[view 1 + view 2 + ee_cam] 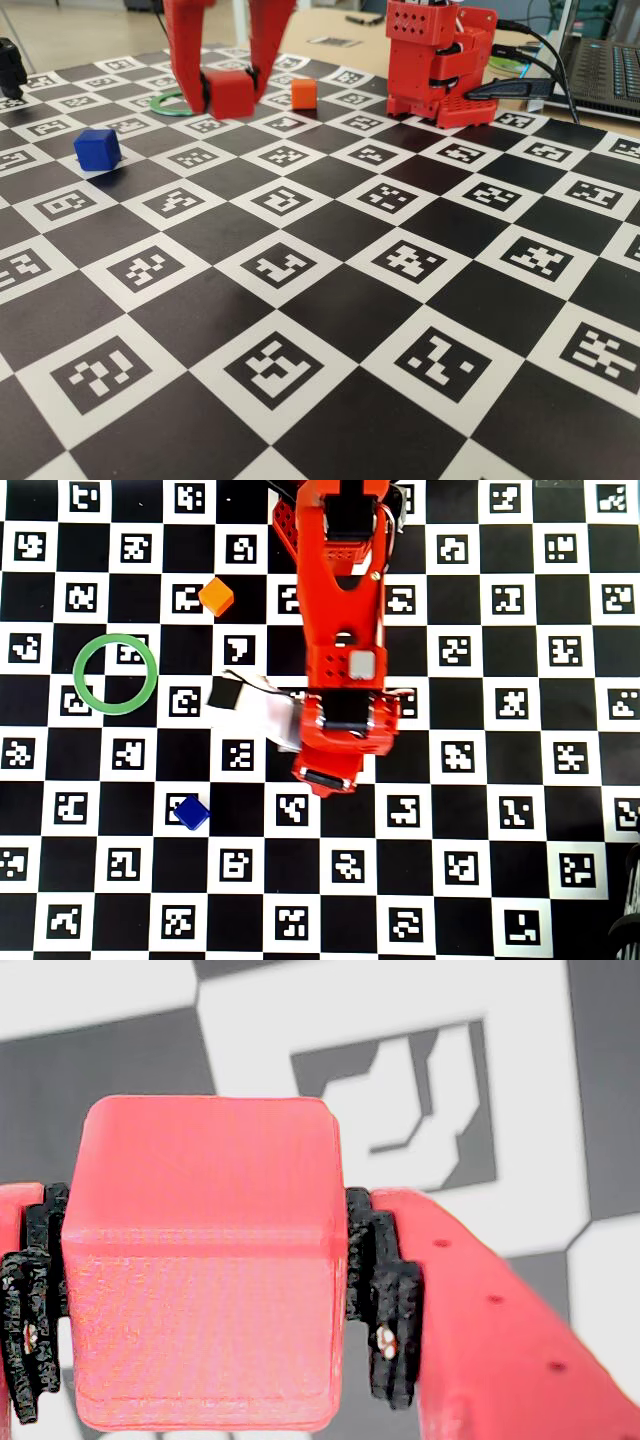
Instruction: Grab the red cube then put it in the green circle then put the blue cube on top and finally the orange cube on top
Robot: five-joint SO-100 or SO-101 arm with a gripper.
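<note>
A red robot arm (340, 630) reaches over a counter (330, 330) covered in a black-and-white checkerboard of coded markers. Its fingers (228, 88) are closed narrowly on the red cube (231, 93), which is gripped on two opposite sides and appears to hang just above the board. In the wrist view the red cube (205, 1260) is left of centre, with a black pad (385, 1305) pressed against each side. In the overhead view the arm hides the held cube. From the arm's wrist in that view, the green circle (82, 690) lies flat on the counter at about nine o'clock, its centre open. The orange cube (215, 596) rests at about ten o'clock, and the blue cube (190, 811) at about eight o'clock, each well apart from the ring.
</note>
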